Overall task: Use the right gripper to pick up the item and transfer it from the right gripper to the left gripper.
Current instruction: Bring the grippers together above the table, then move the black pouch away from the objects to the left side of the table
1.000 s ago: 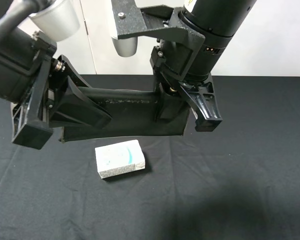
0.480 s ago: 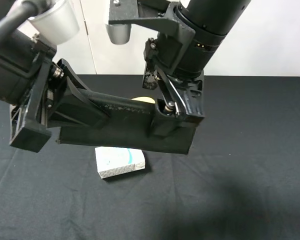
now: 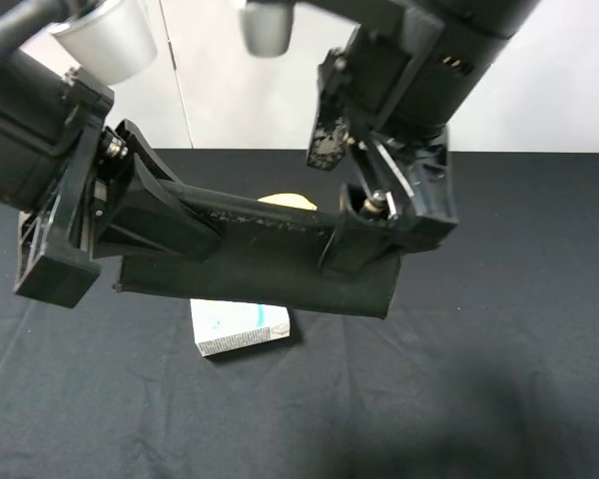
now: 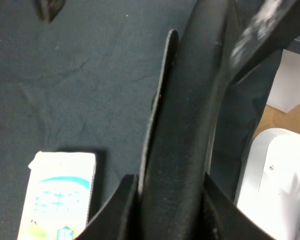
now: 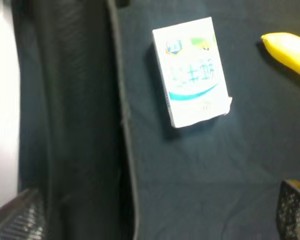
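The item (image 3: pixel 270 254), a long matte black soft case, hangs in the air above the table, tilted slightly down to the right. My left gripper (image 3: pixel 170 215) is shut on its left end; in the left wrist view the fingers pinch the item (image 4: pixel 180 150) from both sides. My right gripper (image 3: pixel 389 238) is at the case's right end with its jaws spread wide. One finger (image 3: pixel 347 244) lies against the case and the other stands clear. In the right wrist view the item (image 5: pixel 70 125) lies beside one finger only.
A white-and-green carton (image 3: pixel 242 327) lies on the black tablecloth (image 3: pixel 499 329) below the case; it also shows in the wrist views (image 4: pixel 60 195) (image 5: pixel 192 70). A yellow banana (image 3: pixel 285 202) peeks out behind the case, and shows in the right wrist view (image 5: pixel 287 52).
My right gripper has opened and shifted up and to the right. The case's right end has sagged lower, partly covering the carton. The banana has come into view. The left gripper has held still.
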Controlling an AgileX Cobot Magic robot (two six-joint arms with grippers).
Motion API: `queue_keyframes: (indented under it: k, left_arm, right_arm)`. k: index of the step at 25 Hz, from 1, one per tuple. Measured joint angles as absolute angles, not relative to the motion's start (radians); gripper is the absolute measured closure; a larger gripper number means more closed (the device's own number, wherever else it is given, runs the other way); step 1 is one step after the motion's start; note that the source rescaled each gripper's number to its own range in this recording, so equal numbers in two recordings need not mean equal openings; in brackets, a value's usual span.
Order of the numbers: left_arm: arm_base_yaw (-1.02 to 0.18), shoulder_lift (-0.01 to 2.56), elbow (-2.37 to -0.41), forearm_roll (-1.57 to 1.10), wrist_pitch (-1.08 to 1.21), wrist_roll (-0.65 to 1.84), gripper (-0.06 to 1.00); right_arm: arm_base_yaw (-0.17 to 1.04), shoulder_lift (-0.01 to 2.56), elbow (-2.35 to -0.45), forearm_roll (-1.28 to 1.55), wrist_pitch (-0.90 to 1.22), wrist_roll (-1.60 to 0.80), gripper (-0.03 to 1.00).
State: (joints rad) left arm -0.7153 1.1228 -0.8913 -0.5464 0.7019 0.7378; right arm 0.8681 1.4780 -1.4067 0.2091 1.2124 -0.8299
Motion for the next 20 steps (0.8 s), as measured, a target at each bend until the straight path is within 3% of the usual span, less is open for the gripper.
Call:
queue_keyframes:
  k: [20]
  left_arm:
    - [-0.715, 1.123, -0.891, -0.548, 0.703, 0.739, 0.94]
  right_arm:
    - [0.868, 1.129, -1.338, 0.000, 1.219, -0.319, -0.03]
